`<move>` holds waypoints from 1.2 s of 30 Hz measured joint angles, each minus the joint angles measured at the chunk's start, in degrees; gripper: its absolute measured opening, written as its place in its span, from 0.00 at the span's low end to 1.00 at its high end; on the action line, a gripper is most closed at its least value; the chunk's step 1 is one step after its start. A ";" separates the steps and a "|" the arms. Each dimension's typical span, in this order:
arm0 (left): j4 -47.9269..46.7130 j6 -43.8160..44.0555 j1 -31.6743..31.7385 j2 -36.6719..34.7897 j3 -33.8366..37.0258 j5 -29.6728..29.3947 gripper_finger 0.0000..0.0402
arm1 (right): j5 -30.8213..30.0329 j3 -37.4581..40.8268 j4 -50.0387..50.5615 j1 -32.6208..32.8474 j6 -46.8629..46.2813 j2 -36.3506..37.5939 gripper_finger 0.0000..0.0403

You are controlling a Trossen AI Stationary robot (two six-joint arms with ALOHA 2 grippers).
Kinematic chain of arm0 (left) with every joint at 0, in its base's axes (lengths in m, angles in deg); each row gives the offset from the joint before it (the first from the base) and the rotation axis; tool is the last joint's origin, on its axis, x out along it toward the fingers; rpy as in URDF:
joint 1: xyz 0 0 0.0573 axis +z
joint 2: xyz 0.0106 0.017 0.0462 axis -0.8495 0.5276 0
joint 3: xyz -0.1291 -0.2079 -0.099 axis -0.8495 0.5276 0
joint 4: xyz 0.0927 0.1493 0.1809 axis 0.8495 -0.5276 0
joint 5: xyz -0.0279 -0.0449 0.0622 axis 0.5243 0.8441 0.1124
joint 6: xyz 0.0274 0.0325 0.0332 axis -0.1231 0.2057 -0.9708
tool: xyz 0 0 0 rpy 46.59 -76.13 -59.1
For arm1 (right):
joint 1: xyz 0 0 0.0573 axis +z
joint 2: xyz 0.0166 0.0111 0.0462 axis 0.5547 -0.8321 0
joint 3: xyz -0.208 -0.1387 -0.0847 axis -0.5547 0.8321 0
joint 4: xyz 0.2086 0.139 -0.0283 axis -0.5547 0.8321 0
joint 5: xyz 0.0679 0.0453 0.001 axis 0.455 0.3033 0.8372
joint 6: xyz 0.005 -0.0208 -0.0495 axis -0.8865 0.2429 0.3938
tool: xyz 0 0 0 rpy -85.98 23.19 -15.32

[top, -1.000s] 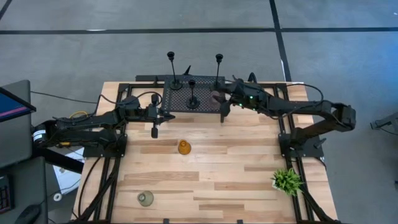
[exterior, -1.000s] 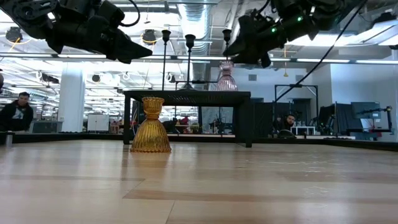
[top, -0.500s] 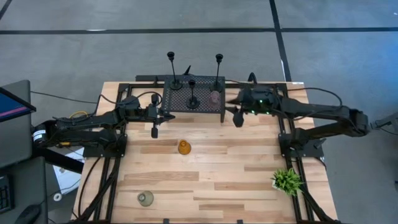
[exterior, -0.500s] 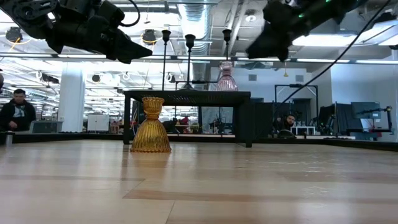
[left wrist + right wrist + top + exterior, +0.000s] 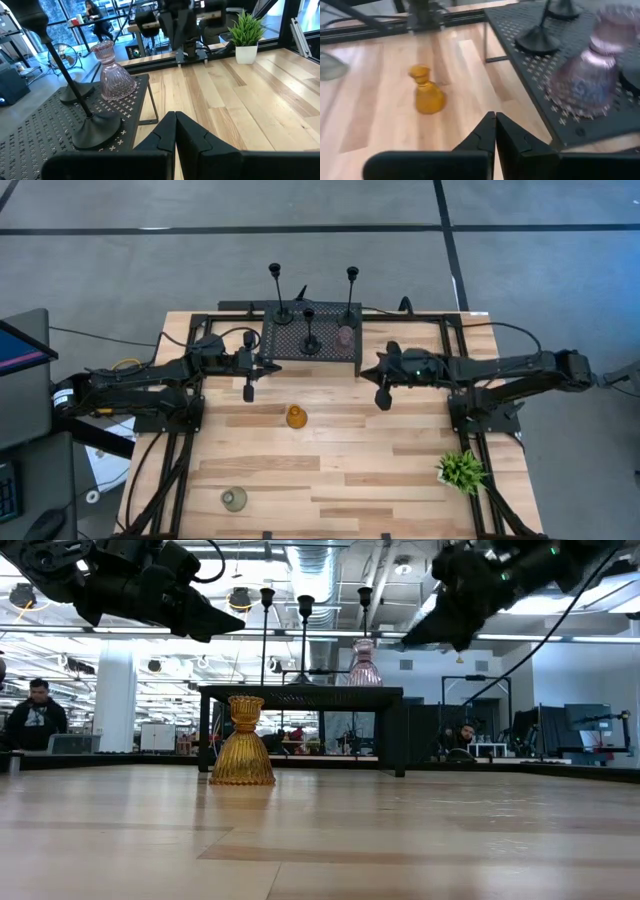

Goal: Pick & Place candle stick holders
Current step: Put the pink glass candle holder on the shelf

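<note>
A black perforated rack (image 5: 310,332) stands at the table's far side. Three slim black holders (image 5: 310,330) and the pink holder (image 5: 346,337) stand on it by their bases. The amber holder (image 5: 295,417) stands mid-table, and the grey-green holder (image 5: 234,499) stands near the front left. My left gripper (image 5: 276,366) hovers shut and empty at the rack's near left corner. My right gripper (image 5: 372,370) hovers shut and empty just off the rack's near right corner. Its wrist view shows the pink holder (image 5: 590,82) and the amber holder (image 5: 427,92).
A small green potted plant (image 5: 461,470) stands at the table's front right. Black arm frames run along both side edges. Bare wood lies between the amber holder and the plant. People show in the room behind the table in the low view.
My right gripper has drawn back from the pink holder on the rack, going toward the table's right and near edges. It now hovers off the rack's near right corner. The pink holder stays upright on the rack.
</note>
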 joint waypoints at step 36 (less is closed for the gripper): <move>0.87 0.01 0.00 0.00 0.00 -0.20 0.02 | -9.19 2.34 -36.83 -10.27 -3.48 -23.40 0.00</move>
